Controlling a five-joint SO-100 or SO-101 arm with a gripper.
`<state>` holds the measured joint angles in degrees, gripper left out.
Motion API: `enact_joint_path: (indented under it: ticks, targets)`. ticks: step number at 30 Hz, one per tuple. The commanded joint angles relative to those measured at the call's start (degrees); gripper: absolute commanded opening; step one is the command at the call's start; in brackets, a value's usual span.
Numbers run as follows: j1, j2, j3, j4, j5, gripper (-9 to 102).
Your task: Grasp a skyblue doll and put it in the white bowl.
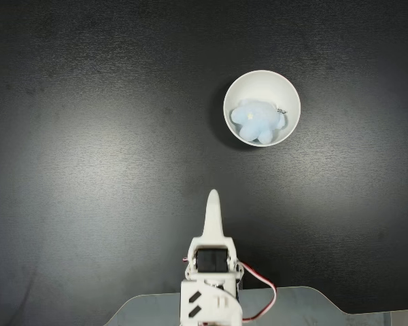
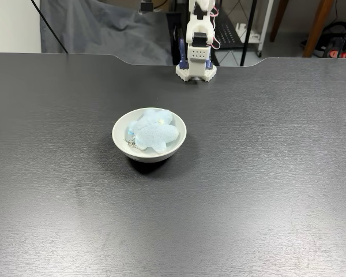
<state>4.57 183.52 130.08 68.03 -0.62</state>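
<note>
While skyblue doll [image 1: 257,120] fills white bowl [image 1: 262,80] | labels: seemingly none

The skyblue doll [image 1: 257,120] is a soft pale blue all over, with a small white mark on its top in the fixed view from above; it sits right of centre in the upper half of that frame. In the other fixed view the doll [image 2: 152,131] reads the same pale blue, left of centre. The white bowl [image 1: 287,92] is plain glossy white, unmarked, in both fixed views. The table [image 1: 88,136] is matt black with faint grey streaks. The arm [image 1: 211,272], at the bottom centre, is white with black parts and red-and-white wires.
</note>
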Motion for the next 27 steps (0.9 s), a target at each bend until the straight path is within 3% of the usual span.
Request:
enact_joint_path:
  ticks: [1,12,18,27]
  targets:
    - [0.44,4.13,10.20,-3.25,11.51,-1]
    - [-0.18,7.38,30.59,-3.16,13.10,-1]
    - [0.26,7.65,34.63,-3.16,4.22,-1]
    - [0.53,7.65,39.02,-2.37,4.04,-1]
